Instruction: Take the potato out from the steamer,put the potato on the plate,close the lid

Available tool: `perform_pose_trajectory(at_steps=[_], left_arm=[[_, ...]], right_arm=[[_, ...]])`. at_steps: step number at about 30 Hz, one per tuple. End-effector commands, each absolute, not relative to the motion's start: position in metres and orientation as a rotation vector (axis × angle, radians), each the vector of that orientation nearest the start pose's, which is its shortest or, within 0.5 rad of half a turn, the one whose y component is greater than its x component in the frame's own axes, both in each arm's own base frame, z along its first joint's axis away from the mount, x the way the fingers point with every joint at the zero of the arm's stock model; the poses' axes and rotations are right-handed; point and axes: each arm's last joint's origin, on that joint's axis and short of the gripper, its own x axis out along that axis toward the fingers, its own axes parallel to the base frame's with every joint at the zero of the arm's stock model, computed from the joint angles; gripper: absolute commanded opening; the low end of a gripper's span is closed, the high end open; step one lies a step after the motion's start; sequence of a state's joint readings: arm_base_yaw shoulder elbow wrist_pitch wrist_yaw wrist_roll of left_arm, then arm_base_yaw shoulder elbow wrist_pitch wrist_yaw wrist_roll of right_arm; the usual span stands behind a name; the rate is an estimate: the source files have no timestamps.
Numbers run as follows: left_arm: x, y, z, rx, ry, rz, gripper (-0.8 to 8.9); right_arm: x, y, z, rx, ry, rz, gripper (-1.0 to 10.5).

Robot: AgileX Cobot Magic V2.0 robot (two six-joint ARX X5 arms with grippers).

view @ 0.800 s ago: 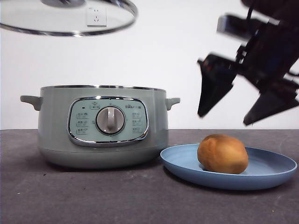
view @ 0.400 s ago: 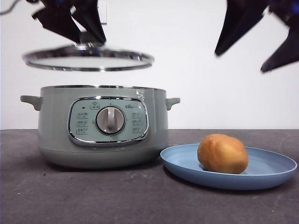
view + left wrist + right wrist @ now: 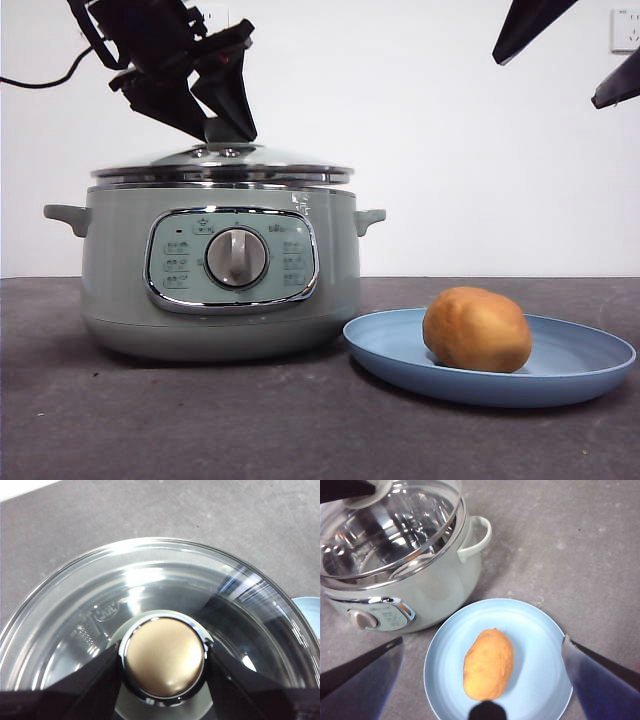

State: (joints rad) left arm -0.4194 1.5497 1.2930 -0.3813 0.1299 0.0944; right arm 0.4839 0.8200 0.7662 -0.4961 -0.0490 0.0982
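Note:
The glass lid (image 3: 222,166) hovers just above the rim of the sage-green steamer (image 3: 120,290). My left gripper (image 3: 226,130) is shut on the lid's knob (image 3: 164,655), with a black jaw on each side of it. The golden-brown potato (image 3: 477,329) lies on the light blue plate (image 3: 585,365), to the right of the steamer. My right gripper (image 3: 547,82) is open and empty, high above the plate. The right wrist view shows the potato (image 3: 488,665) on the plate (image 3: 540,630) beside the steamer (image 3: 445,590), under the lid (image 3: 395,530).
The dark grey table (image 3: 200,420) runs in front of the steamer and plate. A white wall with an outlet (image 3: 625,30) stands behind. A black cable (image 3: 40,82) hangs at the upper left.
My left gripper has lowered the lid from high above the steamer down to just above its rim. My right gripper has risen away from the plate. The potato has not moved.

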Motion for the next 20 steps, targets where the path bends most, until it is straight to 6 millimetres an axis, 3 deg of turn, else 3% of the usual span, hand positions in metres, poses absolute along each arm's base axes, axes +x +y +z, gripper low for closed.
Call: perform_pose_trajectory(at_steps=[1,17,18,20], left_arm=[[0.3152,-0.1456,0.3079,0.189,0.581,-0.568,-0.09],[0.3092,-0.1524,0.3035,0.203,0.63,-0.592,0.05],[0.3089,-0.1523,0.3031,0.203,0.636,-0.591,0.46],[0.3083,-0.1519,0.3021,0.205,0.648,-0.591,3.38]], right_arm=[[0.1499,0.0803,0.2912,-0.02,0.573,0.486,5.7],[0.1498,0.0803,0.2911,-0.023,0.573,0.486,5.7],[0.1498,0.0803,0.2911,-0.023,0.573,0.487,5.7],[0.1497,0.0803,0.2911,-0.023,0.574,0.487,5.7]])
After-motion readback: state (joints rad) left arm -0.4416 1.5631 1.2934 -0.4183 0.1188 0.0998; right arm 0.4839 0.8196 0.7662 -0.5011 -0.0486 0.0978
